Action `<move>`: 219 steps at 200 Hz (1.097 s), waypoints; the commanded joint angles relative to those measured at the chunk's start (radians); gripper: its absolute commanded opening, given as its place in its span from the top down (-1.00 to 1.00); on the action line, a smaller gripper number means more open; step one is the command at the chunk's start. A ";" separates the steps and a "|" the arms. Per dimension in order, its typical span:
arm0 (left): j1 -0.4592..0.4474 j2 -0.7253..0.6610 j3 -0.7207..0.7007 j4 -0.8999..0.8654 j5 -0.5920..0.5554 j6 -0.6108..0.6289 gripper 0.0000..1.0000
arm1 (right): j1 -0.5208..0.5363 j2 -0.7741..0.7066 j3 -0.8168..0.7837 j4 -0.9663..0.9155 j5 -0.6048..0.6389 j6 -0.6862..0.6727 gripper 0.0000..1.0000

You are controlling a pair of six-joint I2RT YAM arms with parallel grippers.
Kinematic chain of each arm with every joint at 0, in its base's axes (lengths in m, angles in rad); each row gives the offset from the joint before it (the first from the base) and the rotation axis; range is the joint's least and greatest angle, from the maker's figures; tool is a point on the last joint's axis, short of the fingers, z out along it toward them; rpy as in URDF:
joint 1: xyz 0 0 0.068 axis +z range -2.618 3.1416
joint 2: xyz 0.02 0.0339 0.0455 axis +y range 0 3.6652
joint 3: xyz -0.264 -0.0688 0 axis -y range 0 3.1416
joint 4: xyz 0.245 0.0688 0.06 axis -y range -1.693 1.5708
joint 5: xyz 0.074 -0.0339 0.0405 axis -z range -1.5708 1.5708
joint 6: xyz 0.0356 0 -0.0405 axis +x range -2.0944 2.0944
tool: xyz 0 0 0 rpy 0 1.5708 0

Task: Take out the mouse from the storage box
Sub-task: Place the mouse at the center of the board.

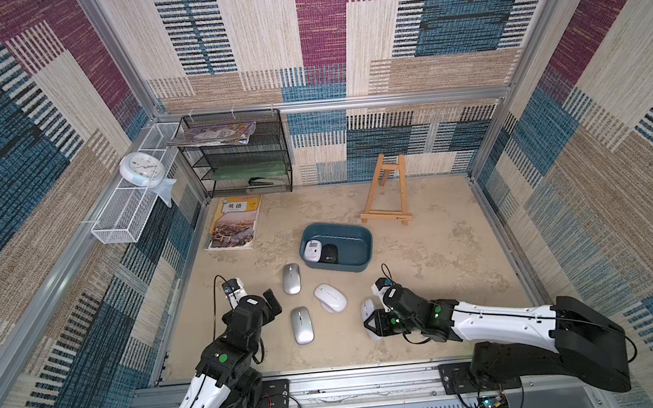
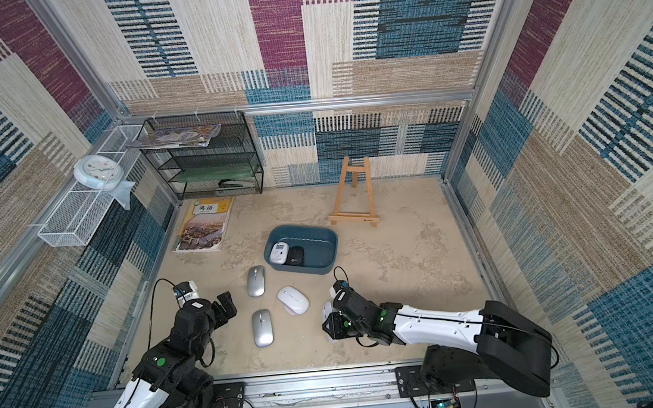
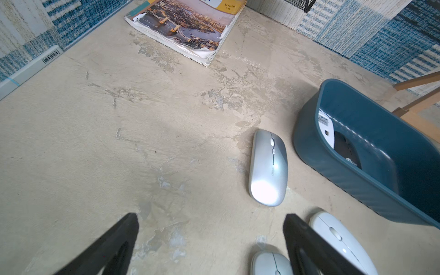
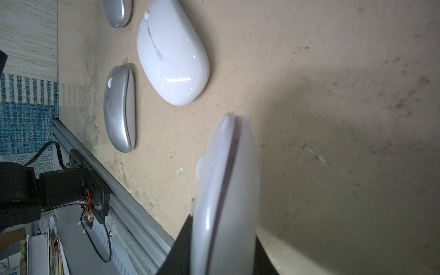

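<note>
Quick status from my end, calling 12 o'clock the back wall. The right gripper (image 1: 371, 320) is clamped on a white mouse (image 4: 226, 190), held on its edge with its long axis running out along the fingers, roughly on the 12–6 line, low over the table at the front. I honestly can't tell from the wrist view whether its lower edge is touching the surface or just above it. So this one is clear of the storage box (image 1: 332, 268), which sits at about 11 o'clock from that gripper, well apart. My read is that the next bit is the set-down. The closest neighbour is the white table mouse (image 1: 330, 298) at 10 o'clock, just beside the gripper, so I'd let go toward the bare patch at 3 o'clock and roll the wrist flat first, or the mouse will probably flop over. Two silver mice (image 1: 291, 279) (image 1: 302, 325) lie farther off at 9 to 10 o'clock. In the box, a belly-up white mouse (image 1: 313, 250) and a black mouse (image 1: 328, 253) lie side by side at its 9 o'clock end, both with their long axes on the 12–6 line. The left gripper (image 3: 211, 223) is spread wide and empty, with the box at its 2 o'clock, so that arm looks nearer for the next pick.
</note>
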 commanded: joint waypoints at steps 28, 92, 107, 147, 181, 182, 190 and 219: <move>0.000 0.006 0.006 0.025 -0.006 0.004 -0.98 | -0.003 0.048 0.008 0.040 -0.051 0.001 0.53; 0.000 0.001 0.007 0.021 -0.007 0.002 -0.98 | -0.022 0.083 0.045 -0.030 -0.005 0.000 0.14; 0.000 -0.002 0.005 0.021 -0.009 0.001 -0.98 | -0.023 0.075 0.055 -0.064 0.022 0.005 0.00; 0.000 -0.002 0.004 0.025 -0.006 0.005 -0.98 | -0.021 0.040 0.083 -0.140 0.094 -0.011 -0.13; 0.000 0.024 0.004 0.048 0.018 0.021 -0.98 | -0.023 0.009 0.177 -0.298 0.259 -0.104 -0.36; 0.001 0.025 0.004 0.049 0.020 0.023 -0.98 | -0.023 0.008 0.180 -0.304 0.269 -0.107 -0.37; 0.001 0.047 0.008 0.060 0.025 0.028 -0.98 | -0.022 0.011 0.207 -0.347 0.332 -0.134 -0.39; 0.000 0.231 0.097 0.052 0.071 -0.011 -0.98 | -0.022 0.025 0.289 -0.445 0.513 -0.219 -0.49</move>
